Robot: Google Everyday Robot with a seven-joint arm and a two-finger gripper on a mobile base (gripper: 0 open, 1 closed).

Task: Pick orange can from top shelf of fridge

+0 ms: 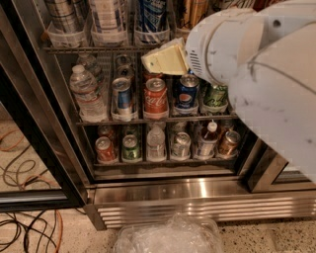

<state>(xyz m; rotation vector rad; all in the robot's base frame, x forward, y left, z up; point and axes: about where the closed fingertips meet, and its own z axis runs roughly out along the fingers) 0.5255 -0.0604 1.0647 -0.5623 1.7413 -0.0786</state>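
Risks catching the top shelf (89, 49) wire just above the jaws (spread or pressed, cannot tell), or nudging the blue can (150, 15) beside the orange can (190, 11) up-right.

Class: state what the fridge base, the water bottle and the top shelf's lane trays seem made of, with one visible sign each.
The fridge base: likely stainless steel, silvery, ribbed, reflective. The water bottle: clear plastic, see-through ridged walls. The lane trays on the top shelf: cloudy translucent plastic. The gripper, matt cream, perhaps plastic, sits before that shelf's front edge.
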